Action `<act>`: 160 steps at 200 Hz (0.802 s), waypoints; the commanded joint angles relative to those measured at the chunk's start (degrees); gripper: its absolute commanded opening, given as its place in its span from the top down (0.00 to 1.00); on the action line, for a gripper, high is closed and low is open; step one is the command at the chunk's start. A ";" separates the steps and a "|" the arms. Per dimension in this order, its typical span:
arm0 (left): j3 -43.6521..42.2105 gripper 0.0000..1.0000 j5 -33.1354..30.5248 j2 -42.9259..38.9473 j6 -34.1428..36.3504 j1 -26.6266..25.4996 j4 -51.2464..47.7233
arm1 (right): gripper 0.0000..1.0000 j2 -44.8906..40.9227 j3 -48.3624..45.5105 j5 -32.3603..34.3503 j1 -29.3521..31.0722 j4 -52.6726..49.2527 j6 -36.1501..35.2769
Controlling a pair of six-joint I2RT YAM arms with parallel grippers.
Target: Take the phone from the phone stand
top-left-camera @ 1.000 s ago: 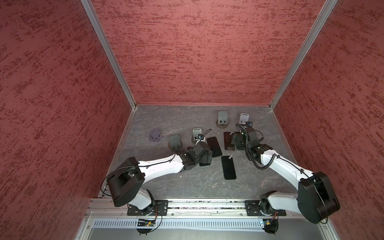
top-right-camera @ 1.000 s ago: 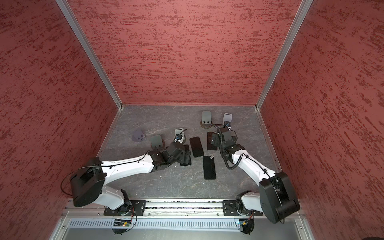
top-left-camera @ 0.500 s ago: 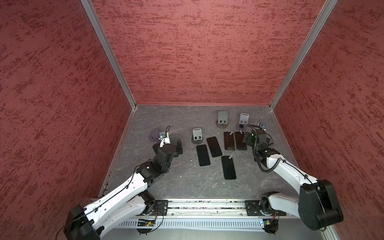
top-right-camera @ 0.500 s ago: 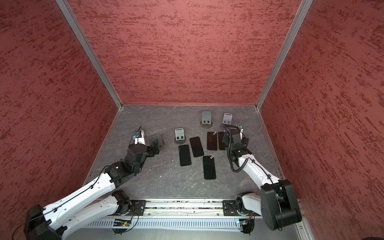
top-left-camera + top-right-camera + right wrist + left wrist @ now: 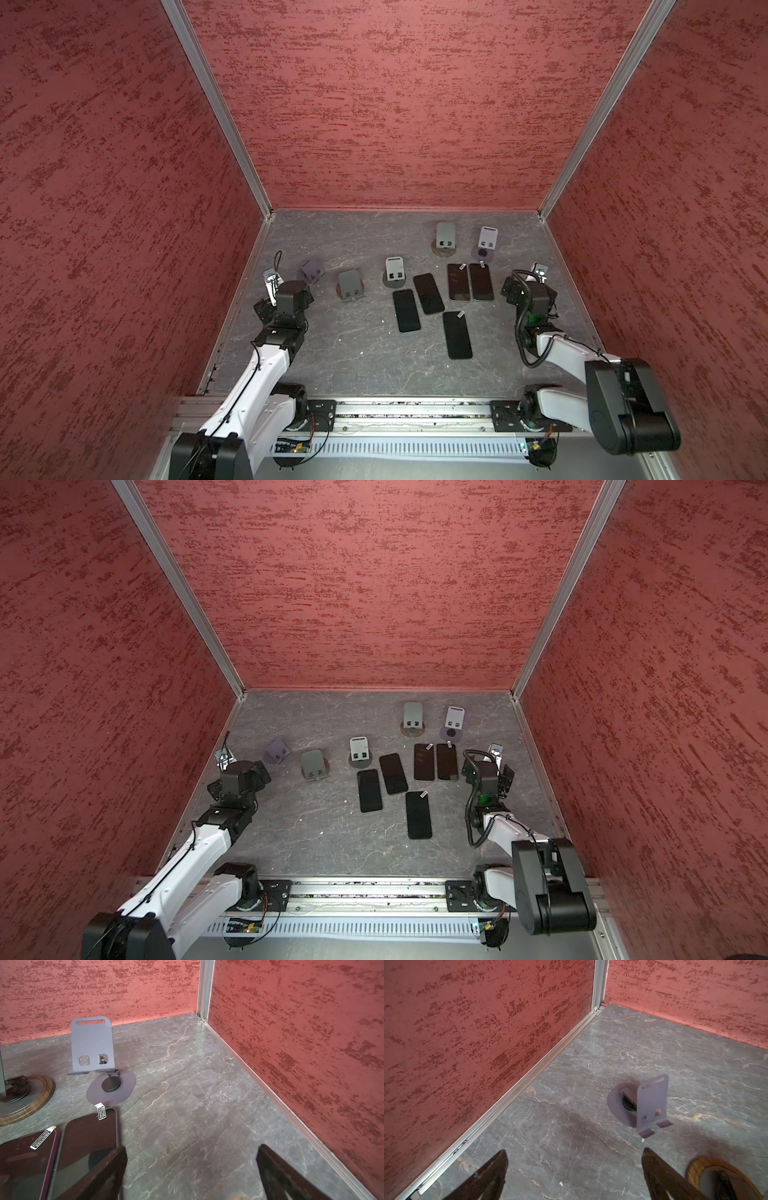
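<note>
Grey stone table (image 5: 353,345) is seen bearing five black phones (image 5: 457,335), laid flat and screen-up between the arms, presumably so that none can topple; every phone stand (image 5: 395,271) is empty, so the removal is judged done; the long axes run roughly from near edge to far wall; left gripper (image 5: 574,1152) and right gripper (image 5: 192,1148) are held spread wide, empty, beside the side walls, likely for clearance.

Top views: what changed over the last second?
The left gripper drew back to the left and the right gripper to the right, away from the phones. Both are open and empty. Phones and stands stayed put.
</note>
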 commanded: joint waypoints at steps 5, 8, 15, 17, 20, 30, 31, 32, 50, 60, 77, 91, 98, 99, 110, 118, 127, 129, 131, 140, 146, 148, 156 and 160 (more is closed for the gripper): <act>-2.93 0.00 5.99 1.67 5.47 0.91 15.97 | 0.01 2.27 -1.17 -4.63 -0.62 15.08 -3.78; -3.27 0.00 6.21 1.89 5.75 0.99 17.17 | 0.01 2.71 -1.27 -5.11 -0.70 16.13 -3.88; -3.98 0.00 6.93 2.53 6.78 1.09 19.93 | 0.01 3.70 -1.31 -6.31 -0.67 18.02 -4.15; -4.14 0.00 7.00 2.68 7.00 1.11 20.73 | 0.01 4.02 -1.28 -6.72 -0.79 18.63 -4.28; -4.41 0.00 7.14 2.96 7.36 1.11 21.68 | 0.01 4.40 -1.24 -7.26 -0.78 19.38 -4.39; -4.62 0.00 7.57 3.68 8.63 1.09 23.59 | 0.01 5.87 -1.06 -8.74 -0.75 21.92 -5.06; -4.63 0.00 7.60 3.72 8.74 1.09 23.75 | 0.01 6.02 -1.06 -8.88 -0.75 22.18 -5.19; -4.68 0.00 7.62 3.78 8.93 1.09 23.91 | 0.01 6.18 -1.06 -9.00 -0.79 22.44 -5.26; -5.41 0.00 8.85 4.74 11.71 1.22 27.95 | 0.01 10.14 -2.08 -11.07 -0.93 29.84 -6.44; -6.55 0.00 10.49 5.30 12.95 1.27 32.36 | 0.01 14.41 -3.47 -11.69 -1.03 36.78 -6.72; -8.49 0.00 15.16 6.85 13.55 1.27 38.30 | 0.01 13.94 -4.33 -11.80 -1.91 36.36 -5.20; -9.83 0.00 17.11 10.28 14.20 1.28 44.07 | 0.01 18.32 -4.38 -11.83 -1.85 41.86 -6.13; -10.34 0.00 18.58 12.74 14.68 1.27 47.39 | 0.01 16.80 -3.90 -12.44 -1.96 37.39 -5.41; -10.43 0.00 18.73 13.13 14.67 1.31 47.86 | 0.01 16.54 -3.75 -12.62 -2.01 36.68 -5.32; -10.44 0.01 20.37 17.88 15.26 1.27 52.75 | 0.01 17.32 -3.55 -13.50 -2.52 38.47 -5.41; -9.67 0.01 20.14 20.26 16.51 0.34 54.54 | 0.01 17.02 -3.50 -13.42 -2.51 37.39 -5.27; -8.29 0.01 21.11 22.64 17.44 0.02 55.30 | 0.01 17.16 -3.49 -13.32 -2.58 37.83 -5.24; -7.95 0.01 21.18 23.20 17.36 0.01 55.42 | 0.01 17.31 -3.51 -13.28 -2.52 38.37 -5.28; -7.55 0.01 21.28 23.45 17.20 0.01 55.40 | 0.01 17.46 -3.65 -13.14 -2.51 38.57 -5.31; -5.93 0.01 22.41 24.96 16.45 0.39 53.88 | 0.01 17.01 -3.42 -12.78 -2.50 37.37 -4.99; -5.53 0.01 23.61 26.50 16.38 0.47 55.13 | 0.01 17.31 -3.51 -12.59 -2.51 38.15 -5.07; -5.56 0.00 23.78 27.15 16.28 0.50 55.88 | 0.01 17.37 -3.58 -12.55 -2.55 38.30 -5.06; -5.69 0.00 24.86 29.99 16.43 0.61 59.21 | 0.01 17.07 -3.74 -12.42 -2.57 38.01 -4.97; -5.54 0.01 25.34 31.21 16.71 0.54 59.89 | 0.01 17.19 -3.63 -12.21 -2.52 38.27 -5.03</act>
